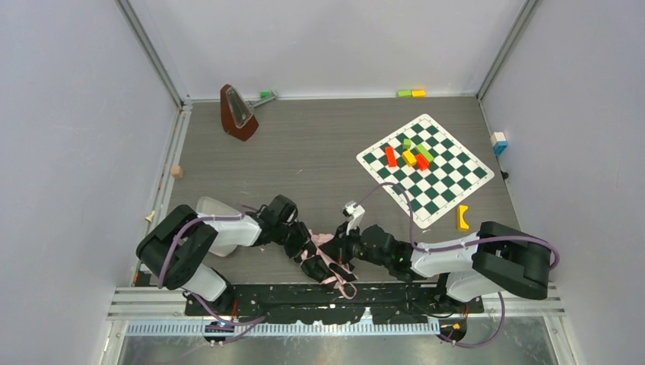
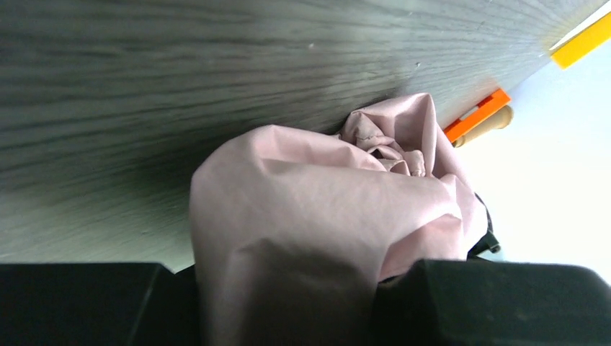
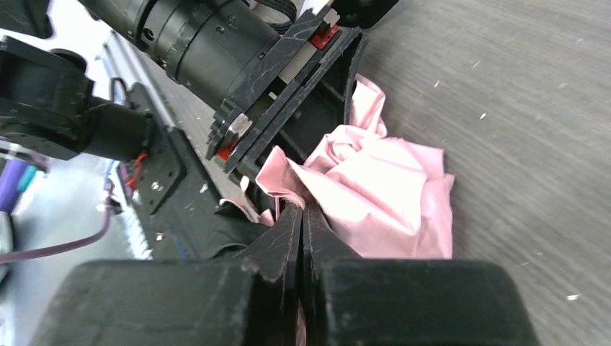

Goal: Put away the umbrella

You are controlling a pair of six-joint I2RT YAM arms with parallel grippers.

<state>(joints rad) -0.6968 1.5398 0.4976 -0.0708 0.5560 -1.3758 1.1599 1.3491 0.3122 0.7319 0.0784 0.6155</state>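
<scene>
Right jaws pinch shut on just a thin fold of the umbrella [image 3: 382, 187], left jaws clamp a wad, so I'm worried any tug slips or rips it.

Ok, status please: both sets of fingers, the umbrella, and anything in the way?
Left fingers shut on umbrella fabric. Right fingers pinch a fold of it. Umbrella bunched on table between the arms. Nothing blocking nearby.

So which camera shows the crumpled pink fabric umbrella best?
Right wrist: the pink fabric umbrella shows sharp, with folds and edges. Left wrist gives only a close bunch; top external, a small, partly hidden patch.
</scene>
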